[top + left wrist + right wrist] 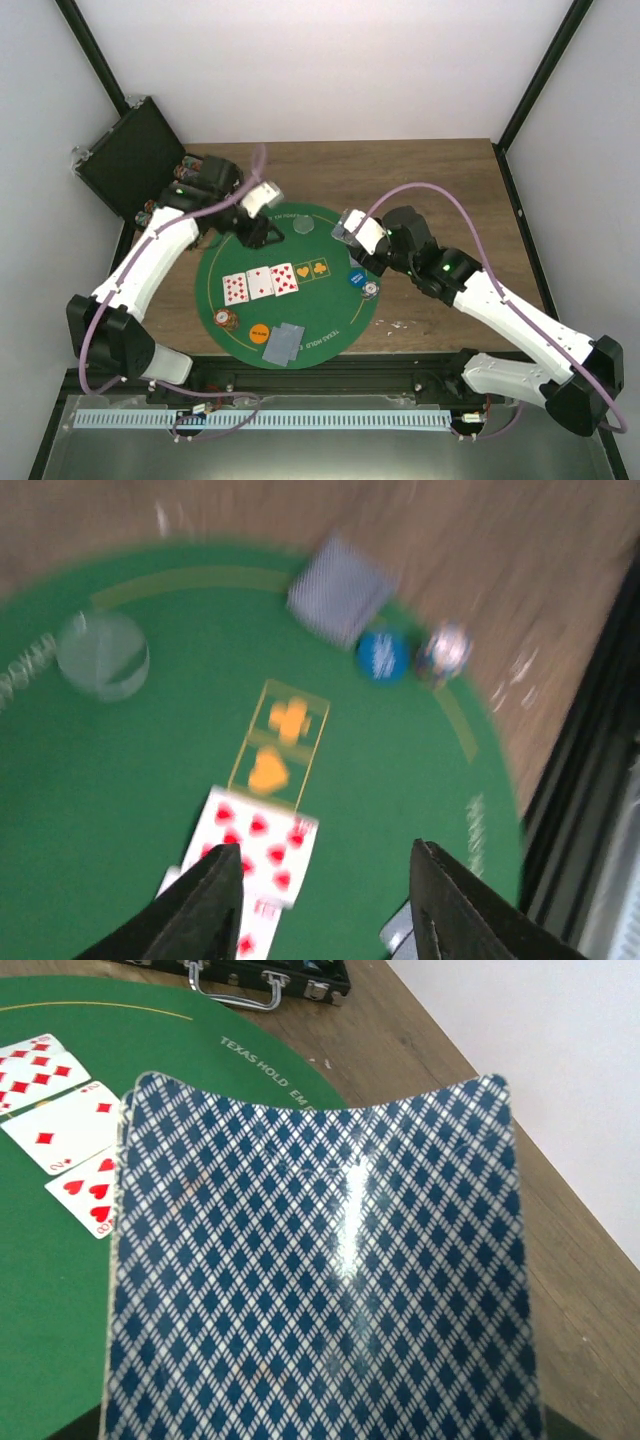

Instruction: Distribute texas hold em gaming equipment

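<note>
Right pincer (347,230): clamped on a diamond-backed card (320,1260), held above the far right rim of the green mat (320,310).
Left pincer (325,900): jaws apart, empty, hovering over the mat's far left part.
Risk, slip: the held card bows hard; a looser grip could let it spring off the mat onto the worktop (420,160).
Risk, doubles: its left edge may hide a second card, hard to tell; both could drop together.
Risk, knock: blue disc (356,279) and white chip (372,290) lie at the mat's right rim, close under the right pincer.
Laid out: three red-pipped face-up cards (260,284) at mat centre; face-down cards (284,343), orange disc (259,334) and chip stack (224,320) at its near rim; clear disc (303,226) at its far rim.
</note>
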Controlling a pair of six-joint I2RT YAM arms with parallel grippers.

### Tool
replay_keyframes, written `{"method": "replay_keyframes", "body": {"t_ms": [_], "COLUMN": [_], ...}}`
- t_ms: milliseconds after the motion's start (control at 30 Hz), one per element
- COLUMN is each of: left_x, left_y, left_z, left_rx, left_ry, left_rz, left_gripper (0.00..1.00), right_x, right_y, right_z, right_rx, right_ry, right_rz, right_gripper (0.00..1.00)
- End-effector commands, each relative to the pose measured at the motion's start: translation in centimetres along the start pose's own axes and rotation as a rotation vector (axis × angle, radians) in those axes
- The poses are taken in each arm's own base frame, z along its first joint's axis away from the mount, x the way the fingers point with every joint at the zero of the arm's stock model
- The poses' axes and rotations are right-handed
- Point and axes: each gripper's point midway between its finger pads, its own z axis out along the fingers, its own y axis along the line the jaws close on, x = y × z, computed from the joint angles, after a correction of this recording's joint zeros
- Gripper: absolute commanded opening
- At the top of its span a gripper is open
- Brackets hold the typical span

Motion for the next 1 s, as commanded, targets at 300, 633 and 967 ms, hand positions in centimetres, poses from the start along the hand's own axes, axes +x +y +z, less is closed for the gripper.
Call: {"method": "replay_keyframes", "body": {"t_ms": [300, 633, 967], "left_x": [-7.3, -5.8, -6.0], "left_y": [-6.1, -4.6, -4.5], "left_z": [-3.1, -0.2, -1.5], "left_rx": [0.382, 0.267, 0.213], "left_ry": [-0.260, -0.192, -0.210], "left_rz": [-0.275, -0.291, -0.241], "left_gripper": [0.78, 0.63, 0.36], "right_x": [-6.5, -7.7, -7.1], "right_y": [5.4, 6.5, 5.9], "right_z": [2.4, 3.0, 2.2], "right_rx": [-0.152, -0.192, -0.155], "right_ry": [-0.162, -0.192, -0.194], "right_rz": [-0.086, -0.089, -0.095], "right_gripper": [0.49, 0.49, 0.49]}}
